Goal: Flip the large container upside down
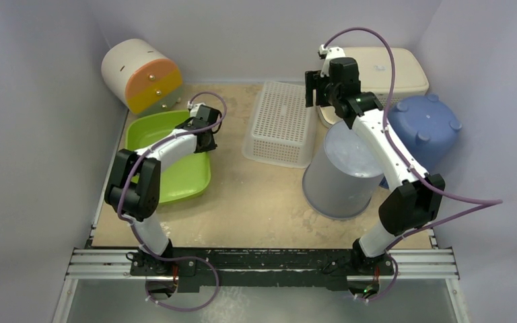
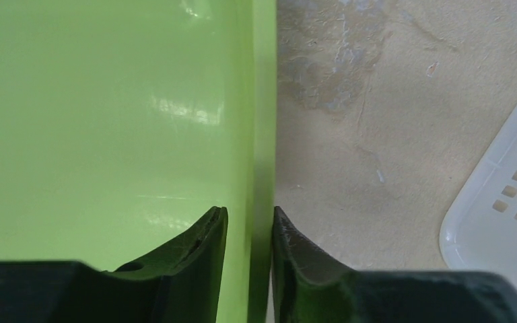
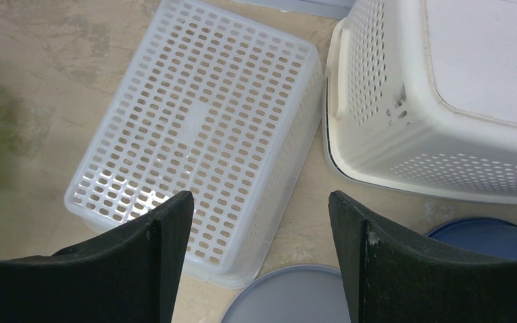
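Observation:
The large container (image 1: 182, 178) is a lime-green tub standing open side up at the left of the table; in the left wrist view its inside (image 2: 108, 121) fills the left half. My left gripper (image 1: 209, 138) sits at its right rim (image 2: 264, 101). One finger is inside the wall and one outside, and the left gripper (image 2: 250, 215) is closing on that rim. My right gripper (image 1: 313, 87) hangs high at the back, over the gap between the baskets. The right gripper (image 3: 261, 202) is open with nothing between its fingers.
A white perforated basket (image 1: 281, 121) (image 3: 195, 128) lies bottom up in the middle. A grey bucket (image 1: 340, 175) (image 3: 296, 299), a blue tub (image 1: 424, 128) and a cream basket (image 1: 390, 67) (image 3: 444, 101) stand inverted at the right. A small drawer unit (image 1: 141, 74) sits at the back left.

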